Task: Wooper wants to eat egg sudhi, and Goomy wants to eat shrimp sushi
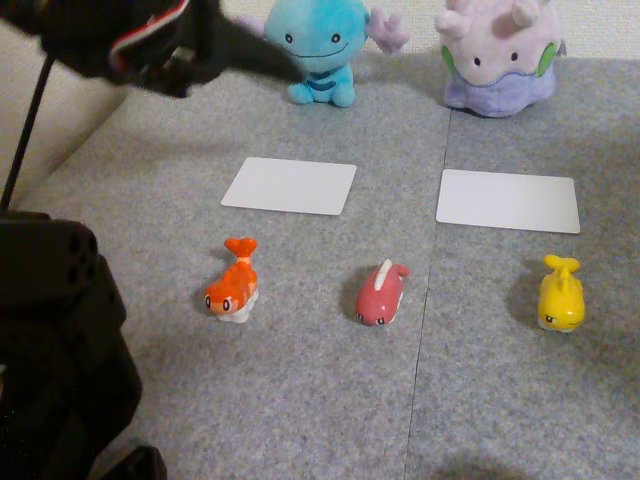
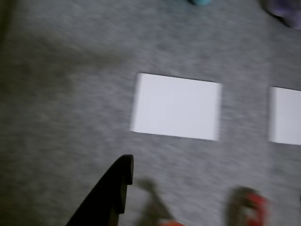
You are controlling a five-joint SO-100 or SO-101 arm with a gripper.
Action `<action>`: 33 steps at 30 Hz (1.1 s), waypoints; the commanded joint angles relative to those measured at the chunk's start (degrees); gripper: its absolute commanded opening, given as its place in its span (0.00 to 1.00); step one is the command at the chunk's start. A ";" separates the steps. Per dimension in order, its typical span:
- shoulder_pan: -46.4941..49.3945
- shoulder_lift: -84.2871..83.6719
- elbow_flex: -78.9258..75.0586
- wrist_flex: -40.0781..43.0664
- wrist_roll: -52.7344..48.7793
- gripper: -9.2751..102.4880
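Above the table's far-left corner, arm high, fingers' state can't tell.
Shrimp sushi [image 1: 232, 283] near-left, egg sudhi [image 1: 561, 293] near-right: descend straight over shrimp, grip its body crosswise.

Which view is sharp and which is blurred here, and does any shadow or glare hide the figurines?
Other view: sharp, evenly lit, soft shadows; glossy orange shrimp figurine, pink-red figurine and yellow fish figurine read clearly; the dark gripper is slightly soft. Wrist view: motion-smeared; white card has fuzzy edges, the figurines along the bottom edge are streaks.
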State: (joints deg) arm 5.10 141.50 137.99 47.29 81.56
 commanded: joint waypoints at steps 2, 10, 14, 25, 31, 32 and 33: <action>9.23 -6.77 -13.10 7.82 -4.66 0.45; 29.97 -25.14 -31.03 21.88 -22.68 0.45; 38.76 -36.65 -35.24 22.50 -31.29 0.45; 50.45 -64.78 -50.71 19.07 -39.29 0.45; 50.80 -76.11 -57.83 20.83 -38.23 0.45; 50.71 -77.43 -58.10 21.18 -38.14 0.45; 50.71 -78.31 -58.10 21.01 -38.14 0.45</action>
State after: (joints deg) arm 55.63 64.25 82.62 68.03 43.07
